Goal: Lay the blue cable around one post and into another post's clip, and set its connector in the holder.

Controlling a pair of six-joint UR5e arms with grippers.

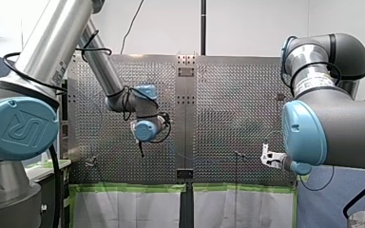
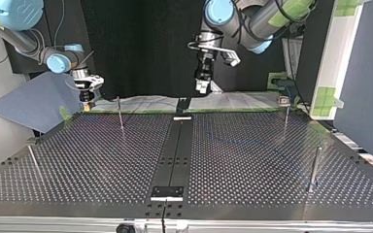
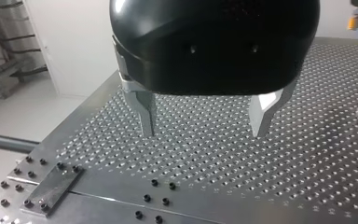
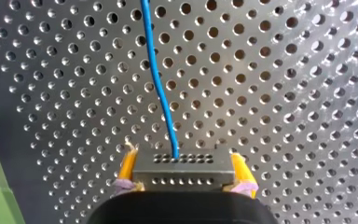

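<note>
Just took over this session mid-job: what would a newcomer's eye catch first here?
The blue cable, running ahead over the perforated table from the dark connector clamped in the yellow-padded jaws of my right gripper. Next, my left gripper hanging above the table, jaws open and empty. In the top view, thin posts stand apart across the table.
</note>
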